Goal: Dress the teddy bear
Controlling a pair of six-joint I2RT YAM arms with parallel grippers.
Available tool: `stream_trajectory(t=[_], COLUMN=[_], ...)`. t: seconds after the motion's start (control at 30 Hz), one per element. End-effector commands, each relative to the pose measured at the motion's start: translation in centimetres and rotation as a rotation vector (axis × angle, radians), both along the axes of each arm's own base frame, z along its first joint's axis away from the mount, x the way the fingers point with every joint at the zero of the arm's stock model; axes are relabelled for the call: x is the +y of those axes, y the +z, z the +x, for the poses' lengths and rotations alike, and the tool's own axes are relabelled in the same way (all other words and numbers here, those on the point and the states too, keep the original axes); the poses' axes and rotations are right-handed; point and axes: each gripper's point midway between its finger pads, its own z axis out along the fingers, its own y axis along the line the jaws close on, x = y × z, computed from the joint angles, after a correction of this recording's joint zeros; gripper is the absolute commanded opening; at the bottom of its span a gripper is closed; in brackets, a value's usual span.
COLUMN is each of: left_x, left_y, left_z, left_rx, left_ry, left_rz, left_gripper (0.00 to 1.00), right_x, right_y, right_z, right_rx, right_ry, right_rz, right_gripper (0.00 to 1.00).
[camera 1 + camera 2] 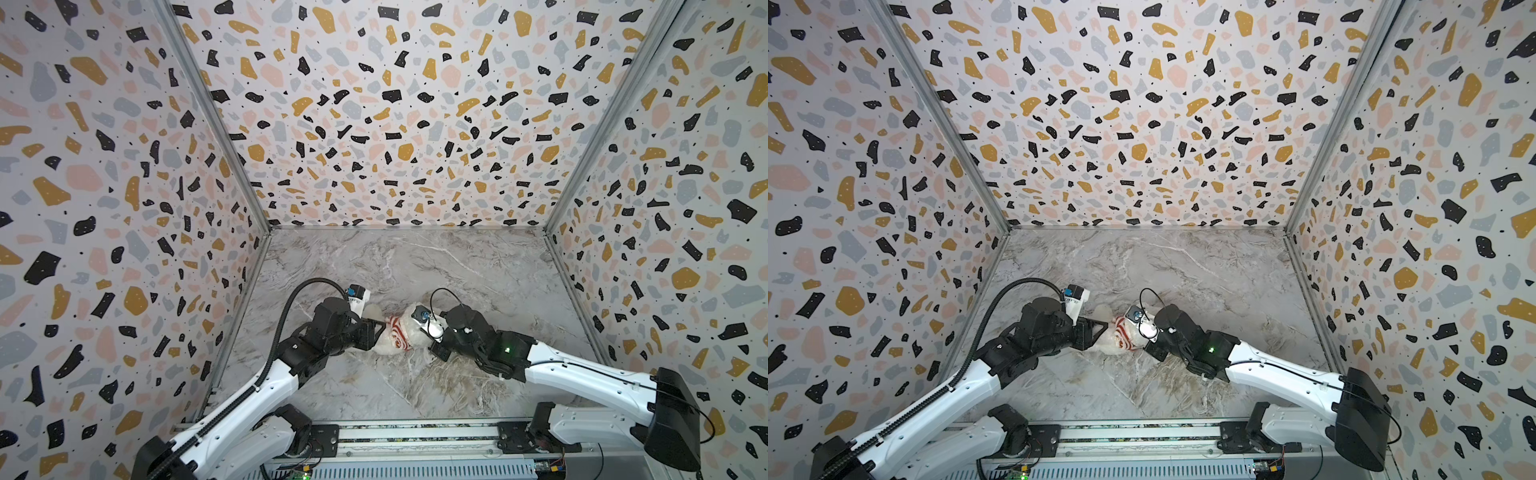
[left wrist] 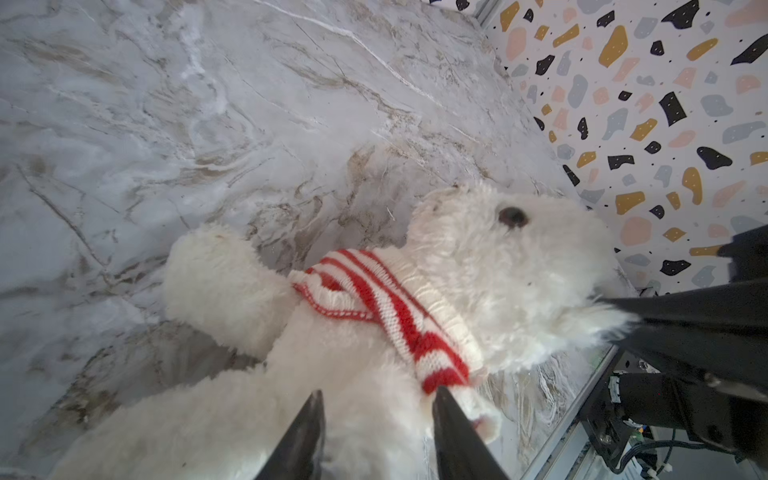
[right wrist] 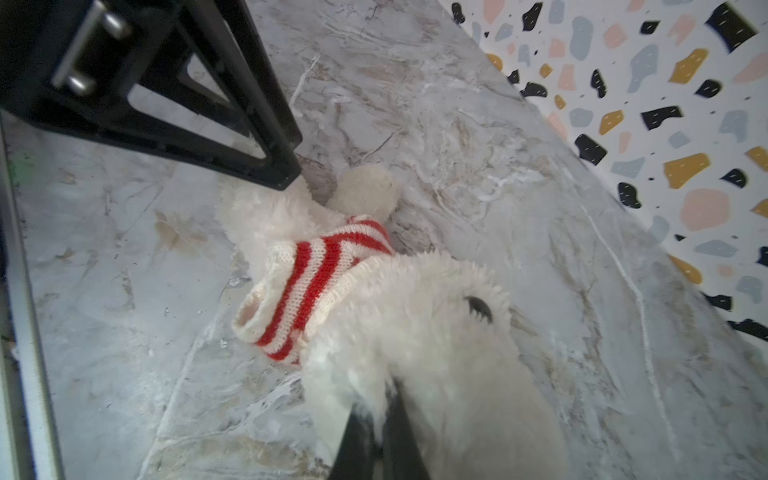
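Right fingers (image 3: 401, 440) deep in teddy bear (image 3: 415, 324)

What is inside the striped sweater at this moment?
Only the teddy bear's neck: the sweater sits bunched there like a collar. Its belly and one arm lie bare outside. Whether the other arm is in a sleeve is hidden.

No readable words, numbers or brands anywhere; the small blue label (image 1: 353, 292) on a white wrist camera (image 1: 360, 302) is too blurred.
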Motion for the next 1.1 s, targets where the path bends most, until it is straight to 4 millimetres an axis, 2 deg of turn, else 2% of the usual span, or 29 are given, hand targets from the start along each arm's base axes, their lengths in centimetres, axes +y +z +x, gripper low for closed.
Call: stream_trajectory(t=[0.0,0.13,0.2,0.33,0.47,0.6,0.7,0.9,0.93,1.03,1.07], left_x=[0.0,0.0,0.1,1.2,0.6,0.2,0.7,2.1,2.1,2.3,2.4], left_y=[1.8,1.0,0.5,-2.2,-4.4,-6.2,-7.2,-9.0,-9.0,-9.4,-9.6], left_z=[0.4,0.3,0.5,1.6,1.9,1.6,1.1,-0.3,-0.4,-0.6,-0.6], left_rx=[-0.046,-0.03,-0.024,0.012,0.073,0.12,0.14,0.173,0.174,0.181,0.185], left_ry=[0.017,0.024,0.037,0.106,0.093,0.073,0.08,0.117,0.122,0.134,0.137], left_rz=[-0.043,-0.052,-0.047,0.024,0.039,0.044,0.061,0.09,0.078,0.073,0.082], left_gripper=[0.43,0.34,0.33,0.34,0.48,0.52,0.61,0.64,0.67,0.85,0.87], right_x=[1.2,1.4,1.5,1.4,0.6,0.3,0.2,-0.1,-0.2,-0.2,-0.3], right_y=[0.8,-1.0,-1.5,-2.2,-2.9,-3.4,-3.6,-3.7,-3.6,-3.5,-3.5], right_z=[-0.3,0.7,1.0,1.0,1.1,1.2,1.4,2.3,2.5,2.8,2.9], right_rx=[0.119,0.243,0.275,0.288,0.301,0.315,0.321,0.333,0.336,0.341,0.343], right_ry=[0.0,-0.011,-0.012,-0.004,-0.007,-0.017,-0.026,-0.062,-0.07,-0.085,-0.094], right_rz=[0.07,0.101,0.099,0.088,0.104,0.114,0.115,0.124,0.129,0.139,0.14], right_gripper=[0.0,0.0,0.0,0.0,0.0,0.0,0.0,0.0,0.0,0.0,0.0])
